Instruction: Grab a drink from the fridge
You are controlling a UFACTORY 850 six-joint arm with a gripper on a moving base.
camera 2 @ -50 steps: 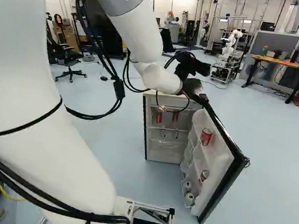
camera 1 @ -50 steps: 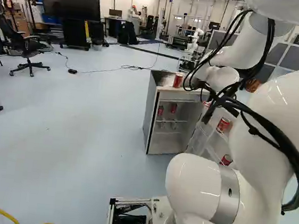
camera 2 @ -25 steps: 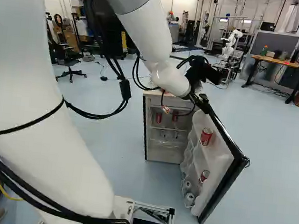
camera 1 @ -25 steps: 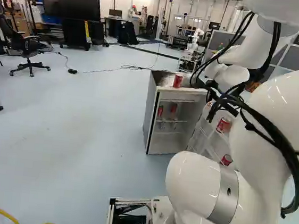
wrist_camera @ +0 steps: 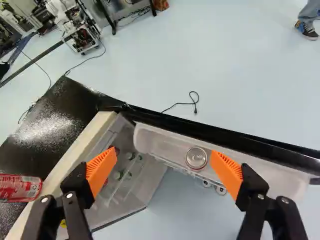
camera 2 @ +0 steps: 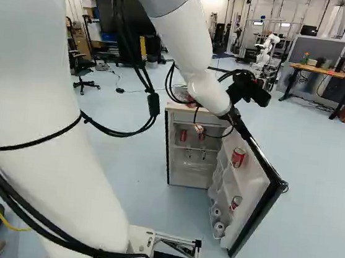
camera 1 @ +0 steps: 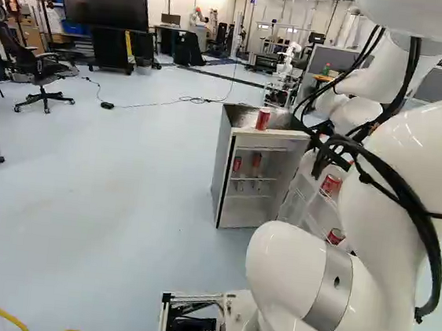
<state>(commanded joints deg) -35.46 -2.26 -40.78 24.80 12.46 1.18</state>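
In the right base view my gripper [camera 2: 238, 119] is over the upper part of the open fridge door [camera 2: 258, 198]. Seen from the wrist, the gripper [wrist_camera: 164, 172] stands wide open and empty, above the gap between fridge body and door. A can [wrist_camera: 196, 158] stands upright in the door's top rack, ahead of the fingers and nearer the one on the door side. A red can [camera 1: 263, 119] stands on the fridge top [camera 1: 238, 117]. Further cans sit inside, such as one red can [camera 1: 237, 164], and lower in the door, like this can [camera 2: 235, 203].
The door's black outer edge [wrist_camera: 215, 136] runs across ahead of the fingers. A cable [wrist_camera: 182, 103] lies on the floor beyond it. Another robot [camera 2: 268, 48] stands farther back, near a wooden desk [camera 2: 328, 73]. Someone's shoe [wrist_camera: 306, 30] shows far off.
The arm has swung away from above the fridge body toward the door, rightward in the right base view. The can on the fridge top is still uncovered in the left base view. The base has stayed still.
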